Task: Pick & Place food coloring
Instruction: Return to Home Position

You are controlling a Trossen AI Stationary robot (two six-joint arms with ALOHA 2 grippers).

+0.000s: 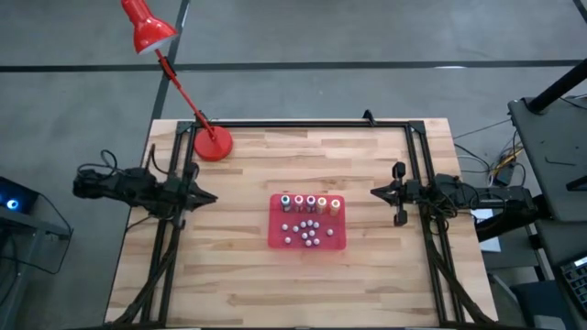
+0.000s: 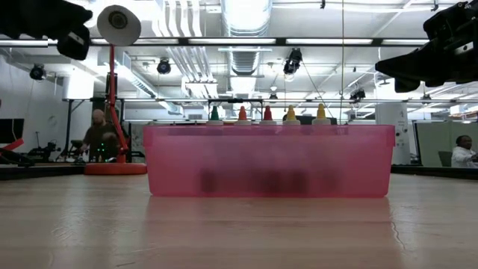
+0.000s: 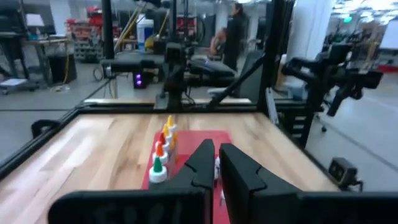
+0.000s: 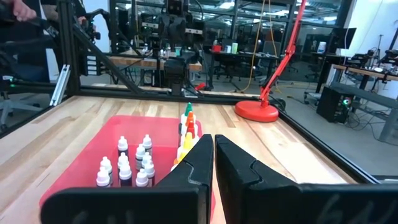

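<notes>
The food coloring (image 1: 310, 203) is a row of small upright bottles with green, red, orange and yellow tips. They stand along the far side of a red tray (image 1: 275, 240) at the table's middle. Their tips (image 2: 267, 113) show above the tray's wall (image 2: 269, 161). My left gripper (image 1: 213, 196) is shut and hovers level at the table's left, pointing at the tray; its wrist view shows the bottles (image 3: 163, 149) ahead of the shut fingers (image 3: 216, 155). My right gripper (image 1: 374, 192) is shut and level at the table's right, facing the bottles (image 4: 188, 127); its fingertips (image 4: 214, 146) hold nothing.
Several small white-capped pieces (image 1: 307, 234) stand in the tray's near half (image 4: 127, 163). A red desk lamp's base (image 1: 213, 144) sits at the far left of the table. A black frame (image 1: 303, 123) runs along the table's far, left and right edges. Bare wood lies around the tray.
</notes>
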